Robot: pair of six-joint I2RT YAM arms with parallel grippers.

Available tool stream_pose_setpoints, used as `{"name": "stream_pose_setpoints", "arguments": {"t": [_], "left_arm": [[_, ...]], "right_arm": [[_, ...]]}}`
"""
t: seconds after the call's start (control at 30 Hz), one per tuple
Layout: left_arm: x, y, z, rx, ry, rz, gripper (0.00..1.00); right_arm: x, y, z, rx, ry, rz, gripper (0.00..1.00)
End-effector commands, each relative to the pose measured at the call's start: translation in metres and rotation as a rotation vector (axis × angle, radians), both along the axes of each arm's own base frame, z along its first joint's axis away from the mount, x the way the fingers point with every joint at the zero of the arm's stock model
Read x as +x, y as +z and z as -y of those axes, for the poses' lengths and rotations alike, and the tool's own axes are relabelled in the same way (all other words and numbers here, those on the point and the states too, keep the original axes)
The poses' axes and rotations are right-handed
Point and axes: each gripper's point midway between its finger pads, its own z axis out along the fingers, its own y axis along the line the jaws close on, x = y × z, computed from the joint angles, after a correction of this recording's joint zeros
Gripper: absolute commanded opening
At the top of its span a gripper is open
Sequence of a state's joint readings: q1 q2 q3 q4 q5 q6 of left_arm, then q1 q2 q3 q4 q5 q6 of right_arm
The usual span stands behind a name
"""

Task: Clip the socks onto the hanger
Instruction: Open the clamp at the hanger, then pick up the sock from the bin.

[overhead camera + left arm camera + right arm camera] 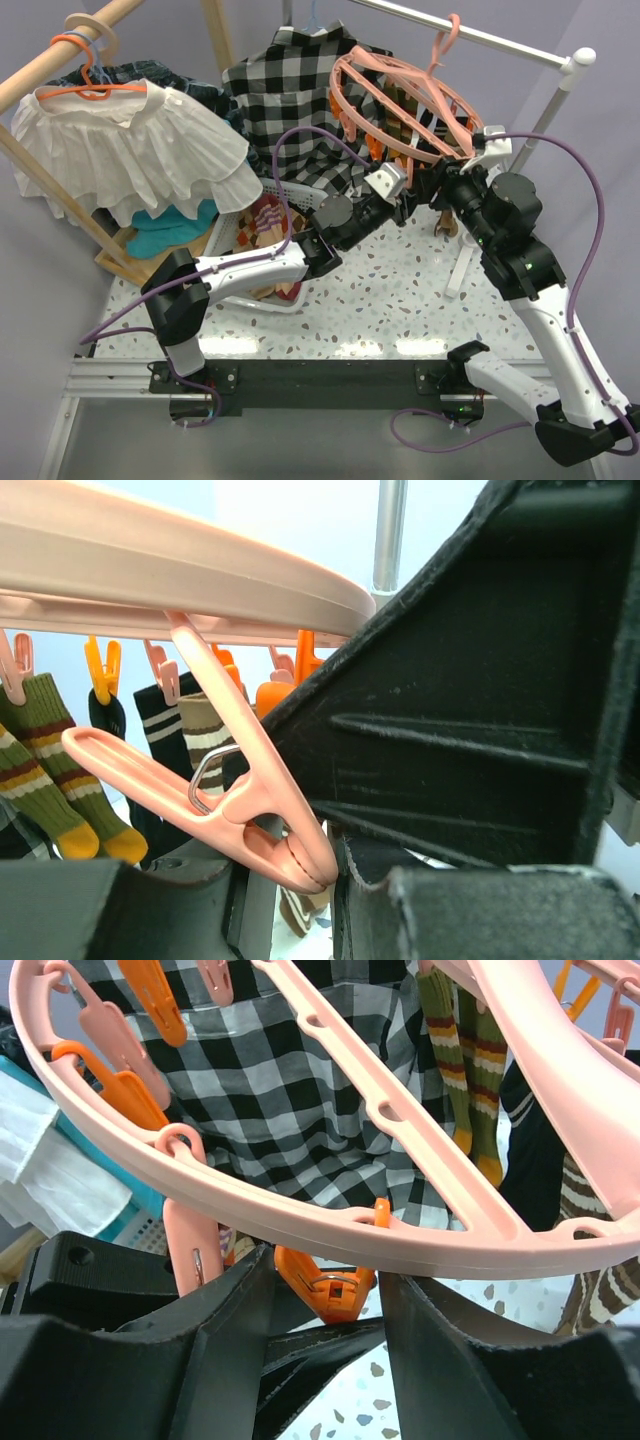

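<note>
The salmon-pink hanger (400, 95) hangs from the rod at the back right, and both grippers are raised under its near rim. My left gripper (408, 200) is nearly closed, and the shut tip of a pink peg (235, 800) lies between its fingers against the right one. My right gripper (445, 188) is open, with its fingers on either side of an orange peg (325, 1285) under the ring (300, 1210). Olive striped socks (40, 770), a black striped sock (160, 720) and a brown-and-cream striped sock (205, 735) hang from pegs. The olive socks also show in the right wrist view (460, 1070).
A black-and-white checked shirt (290, 90) hangs behind the ring. A white mesh basket (290, 195) of clothes stands at the centre left. A white skirt (130, 145) hangs on an orange coat hanger (85, 65) from a wooden frame. A white rail post (555, 100) stands at the right.
</note>
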State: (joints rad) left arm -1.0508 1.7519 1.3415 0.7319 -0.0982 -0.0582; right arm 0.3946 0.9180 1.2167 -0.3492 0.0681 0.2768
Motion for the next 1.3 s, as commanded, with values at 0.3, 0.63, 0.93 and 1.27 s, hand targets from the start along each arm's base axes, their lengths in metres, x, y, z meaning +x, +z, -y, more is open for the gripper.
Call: {"name": "stream_pose_setpoints", "arguments": {"t": [0.3,0.63,0.93,1.27], "left_arm": [[-0.012,0.001,-0.002,0.022,-0.006,-0.003,0.31],[-0.019,-0.034,-0.058,0.049,0.103,-0.118,0.76],[-0.002,-0.131,-0.175,0.18,0.404,-0.485,0.93],[0.043,-0.195,-0.305,0.316,0.743,-0.817,0.92]], "right_arm": [[-0.001,0.036,0.006,0.035,-0.026,0.133,0.18],[-0.003,0.028,0.008,0.012,-0.027,0.118,0.0],[-0.003,0.009,0.005,-0.011,-0.011,0.079,0.01],[-0.002,-0.001,0.002,-0.027,0.005,0.056,0.0]]}}
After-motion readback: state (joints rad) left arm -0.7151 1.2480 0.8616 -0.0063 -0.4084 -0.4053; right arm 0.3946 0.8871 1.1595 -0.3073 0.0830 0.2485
